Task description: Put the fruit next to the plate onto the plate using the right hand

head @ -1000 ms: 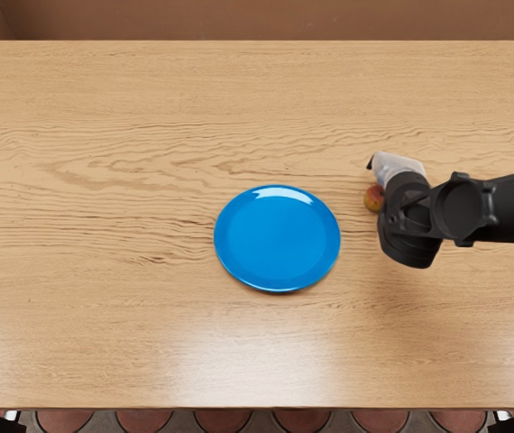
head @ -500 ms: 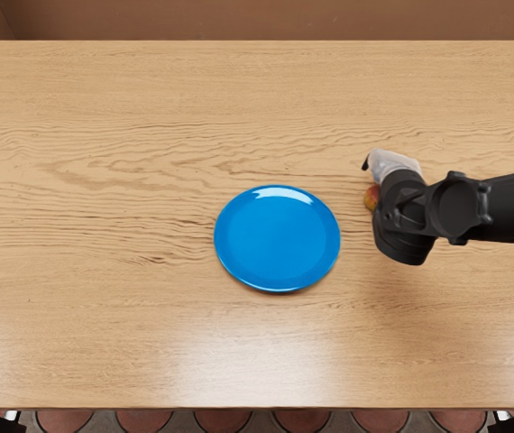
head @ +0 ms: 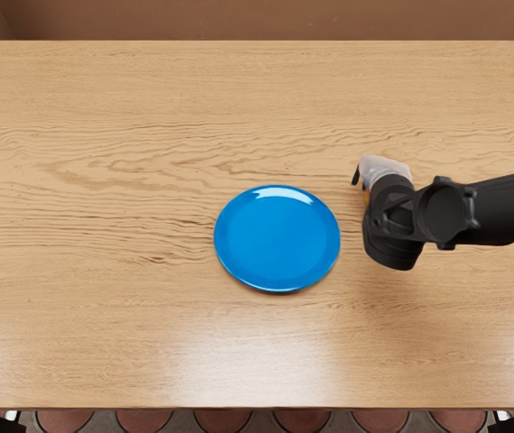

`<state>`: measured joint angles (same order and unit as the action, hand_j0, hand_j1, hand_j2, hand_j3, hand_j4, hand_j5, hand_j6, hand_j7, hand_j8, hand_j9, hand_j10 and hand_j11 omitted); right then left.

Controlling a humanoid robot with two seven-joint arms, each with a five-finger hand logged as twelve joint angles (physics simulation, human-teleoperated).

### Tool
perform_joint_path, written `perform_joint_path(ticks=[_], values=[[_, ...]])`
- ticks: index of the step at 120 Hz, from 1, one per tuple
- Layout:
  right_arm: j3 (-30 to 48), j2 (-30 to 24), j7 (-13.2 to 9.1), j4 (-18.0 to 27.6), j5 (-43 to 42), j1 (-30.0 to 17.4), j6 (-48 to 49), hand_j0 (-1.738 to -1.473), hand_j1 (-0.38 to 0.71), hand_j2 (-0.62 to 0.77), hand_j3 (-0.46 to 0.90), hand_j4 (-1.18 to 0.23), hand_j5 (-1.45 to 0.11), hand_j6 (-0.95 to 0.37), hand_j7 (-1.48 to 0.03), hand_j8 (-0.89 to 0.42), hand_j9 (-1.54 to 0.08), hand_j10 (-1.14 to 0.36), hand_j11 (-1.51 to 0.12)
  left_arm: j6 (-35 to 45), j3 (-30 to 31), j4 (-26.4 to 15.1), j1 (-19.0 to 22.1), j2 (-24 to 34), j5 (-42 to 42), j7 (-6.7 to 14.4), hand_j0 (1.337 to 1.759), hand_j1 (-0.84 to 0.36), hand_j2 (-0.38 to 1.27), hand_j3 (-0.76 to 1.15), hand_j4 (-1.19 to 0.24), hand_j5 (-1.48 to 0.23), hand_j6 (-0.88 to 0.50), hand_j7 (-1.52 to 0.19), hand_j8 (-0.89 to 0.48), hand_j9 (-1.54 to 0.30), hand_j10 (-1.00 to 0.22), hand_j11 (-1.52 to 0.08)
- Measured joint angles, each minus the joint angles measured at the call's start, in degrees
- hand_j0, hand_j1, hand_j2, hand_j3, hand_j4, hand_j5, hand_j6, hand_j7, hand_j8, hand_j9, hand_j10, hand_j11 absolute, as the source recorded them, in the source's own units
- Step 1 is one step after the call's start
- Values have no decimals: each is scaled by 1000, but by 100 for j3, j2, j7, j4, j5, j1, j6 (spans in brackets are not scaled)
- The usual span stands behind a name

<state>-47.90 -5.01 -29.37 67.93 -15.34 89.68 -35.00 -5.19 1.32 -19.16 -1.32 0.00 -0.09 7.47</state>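
**Right hand over the fruit beside the plate**

The light wooden table carried a round, glossy blue plate near its middle, with nothing lying on it. Just right of the plate's rim hung the robot's right hand, pale at its tip and dark at the wrist, on a black arm that came in from the right edge.

The small round fruit, orange-yellow with a red flush, lay on the wood beside the plate. It was covered almost wholly by the hand, so little of its look could be made out. Whether the hand was closed on it or merely above it could not be told.

A second before, the fruit had shown plainly at the hand's left edge as a small orange ball, and half a second before only partly. Since then the hand and wrist had shifted a little leftward, toward the plate, and hidden it. The plate had not moved.
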Motion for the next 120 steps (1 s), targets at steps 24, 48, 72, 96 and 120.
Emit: perform_joint_path(ticks=[24,48,72,96,120], values=[[47,1,-9,-1,-7,-10,-1,-1656,290,84,0,-556,-712,-554,-715,-404,-719,-495,-721,0,0,0,0,0,0,0,1658,349,0,0,0,0,0,0,0,0,0,0],[97,2,-10,-5,-14,-31,-9,-1655,319,202,0,-647,-794,-632,-817,-401,-813,-500,-826,0,0,0,0,0,0,0,1658,349,0,0,0,0,0,0,0,0,0,0],[185,-11,-5,-15,-12,-37,-1,-1654,282,291,0,-696,-874,-687,-889,-472,-887,-550,-903,0,0,0,0,0,0,0,1658,349,0,0,0,0,0,0,0,0,0,0],[330,-74,-2,-16,2,-3,6,-1655,274,370,0,-705,-923,-706,-918,-507,-921,-566,-928,0,0,0,0,0,0,0,1658,349,0,0,0,0,0,0,0,0,0,0],[558,-201,-6,-11,11,200,334,-1656,277,390,0,-710,-951,-718,-934,-505,-947,-564,-940,0,0,0,0,0,0,0,1658,349,0,0,0,0,0,0,0,0,0,0]])
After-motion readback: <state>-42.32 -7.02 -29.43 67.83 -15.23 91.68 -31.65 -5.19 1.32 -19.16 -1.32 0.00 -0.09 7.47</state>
